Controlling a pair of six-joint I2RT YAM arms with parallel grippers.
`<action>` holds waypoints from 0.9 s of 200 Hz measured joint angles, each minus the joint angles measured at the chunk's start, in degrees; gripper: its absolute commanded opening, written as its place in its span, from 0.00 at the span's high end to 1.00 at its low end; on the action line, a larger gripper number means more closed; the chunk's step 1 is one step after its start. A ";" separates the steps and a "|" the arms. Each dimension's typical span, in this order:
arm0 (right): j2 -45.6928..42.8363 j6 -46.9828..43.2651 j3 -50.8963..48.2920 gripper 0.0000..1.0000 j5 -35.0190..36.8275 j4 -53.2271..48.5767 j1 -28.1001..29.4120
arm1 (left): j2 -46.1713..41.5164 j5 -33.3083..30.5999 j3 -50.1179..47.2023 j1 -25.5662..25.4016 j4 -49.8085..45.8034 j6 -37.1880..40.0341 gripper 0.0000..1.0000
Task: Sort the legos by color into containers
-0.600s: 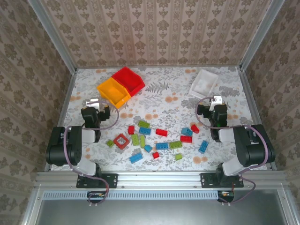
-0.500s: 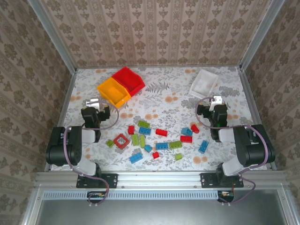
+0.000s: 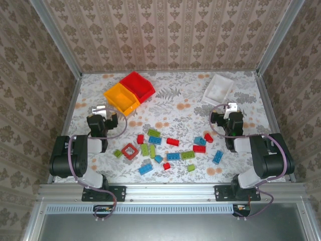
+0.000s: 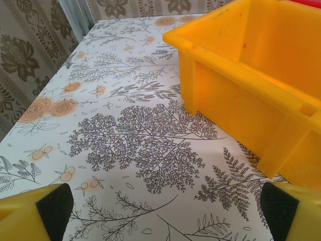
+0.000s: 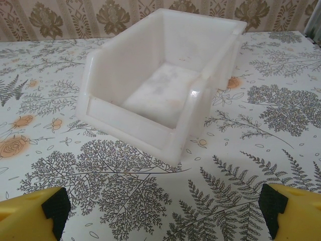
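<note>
left gripper: jaws apart, empty, left of legos | right gripper: same, right of legos | flanking to share picking | containers apparently empty

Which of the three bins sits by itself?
The white bin, at the far right; the yellow bin and red bin sit side by side on the left.

A robot test cell, apparently a laboratory rig, stood boxed in by aluminium framing at upper left and right. Wallpaper-patterned panels lined its walls, a floral sheet covered the table, and the left arm and right arm sat bolted to a rail near the bottom.
</note>
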 measured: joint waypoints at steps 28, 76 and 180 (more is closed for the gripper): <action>0.00 0.02 0.00 0.00 0.04 0.02 0.00 | 0.00 0.00 0.00 0.00 0.00 0.00 0.00; -2.25 0.04 -1.64 0.00 1.20 -0.15 0.07 | -3.28 -3.41 0.00 -2.08 -2.93 1.01 0.00; -41.44 21.99 33.20 0.00 7.91 -53.20 3.54 | -24.65 -17.97 44.65 -14.99 -60.65 -20.52 0.00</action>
